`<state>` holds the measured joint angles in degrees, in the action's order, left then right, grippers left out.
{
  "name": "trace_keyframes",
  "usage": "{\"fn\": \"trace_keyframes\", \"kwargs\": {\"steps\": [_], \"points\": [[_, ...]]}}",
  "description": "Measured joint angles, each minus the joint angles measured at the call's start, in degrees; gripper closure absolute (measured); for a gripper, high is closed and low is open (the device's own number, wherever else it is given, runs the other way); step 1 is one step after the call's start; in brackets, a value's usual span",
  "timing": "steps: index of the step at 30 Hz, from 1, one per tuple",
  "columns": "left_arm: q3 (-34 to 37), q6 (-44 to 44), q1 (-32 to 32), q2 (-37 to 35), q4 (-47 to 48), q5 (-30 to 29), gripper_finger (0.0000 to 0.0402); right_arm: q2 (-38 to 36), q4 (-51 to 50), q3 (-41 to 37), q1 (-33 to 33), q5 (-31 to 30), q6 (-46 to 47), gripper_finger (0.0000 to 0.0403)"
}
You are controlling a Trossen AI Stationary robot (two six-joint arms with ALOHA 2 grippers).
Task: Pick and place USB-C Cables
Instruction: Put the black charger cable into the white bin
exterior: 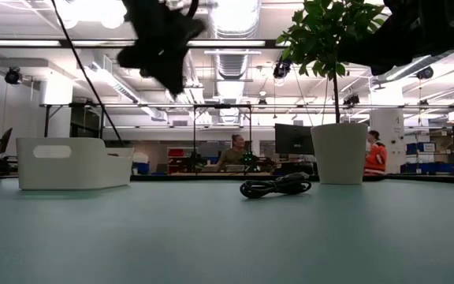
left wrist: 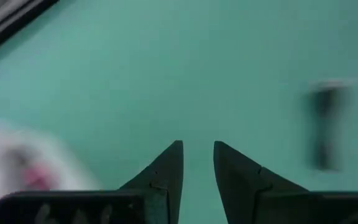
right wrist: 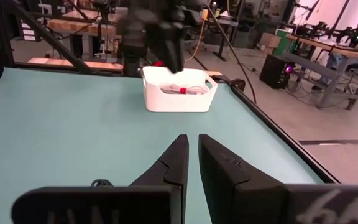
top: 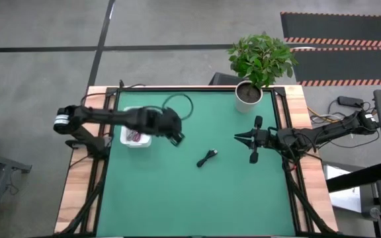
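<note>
- High view: green-topped table with wood side strips; broad bare mat toward the near edge. Small black USB-C cable bundle lying mid-table, well apart from the white rectangular plastic tray at left. Left tool just beside the tray; right tool near the white-potted green plant.
- Low view: black bundle flat on the table, open surface all round.
- Left wrist view: left tool parted narrowly, grasping nothing, above bare mat.
- Right wrist view: right tool slightly parted, empty; white cable with red tie inside the tray.
- No readable writing.
</note>
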<state>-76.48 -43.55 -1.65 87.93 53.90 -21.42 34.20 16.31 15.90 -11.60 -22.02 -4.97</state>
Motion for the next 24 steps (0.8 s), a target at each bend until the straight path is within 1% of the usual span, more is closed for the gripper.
{"fn": "trace_keyframes", "kwargs": {"steps": [4,7,10,14,19,24], "points": [[0.61,3.57,6.87,0.3,-14.86,-0.04,0.0328,-0.02,-0.06,0.0,0.0,0.0,0.04,0.0376],[1.1,6.89,11.12,0.43,-23.82,-0.35,0.0328,-0.02,-0.04,0.0,0.0,0.0,0.03,0.0376],[1.61,9.81,14.75,0.43,-31.87,-3.2,0.0329,-0.02,-0.04,0.0,0.0,0.0,-0.05,0.0376],[1.76,12.42,18.17,0.45,-36.59,-8.09,0.0329,-0.02,-0.09,0.15,0.0,0.0,-0.03,0.0376],[1.84,12.52,19.69,1.46,-38.53,-12.31,0.0329,-0.02,-0.06,0.66,0.0,0.0,-0.06,0.0376],[1.74,13.09,19.89,5.44,-42.37,-13.21,0.0329,-0.02,-0.23,0.66,0.0,0.0,-0.09,0.0376]]}}
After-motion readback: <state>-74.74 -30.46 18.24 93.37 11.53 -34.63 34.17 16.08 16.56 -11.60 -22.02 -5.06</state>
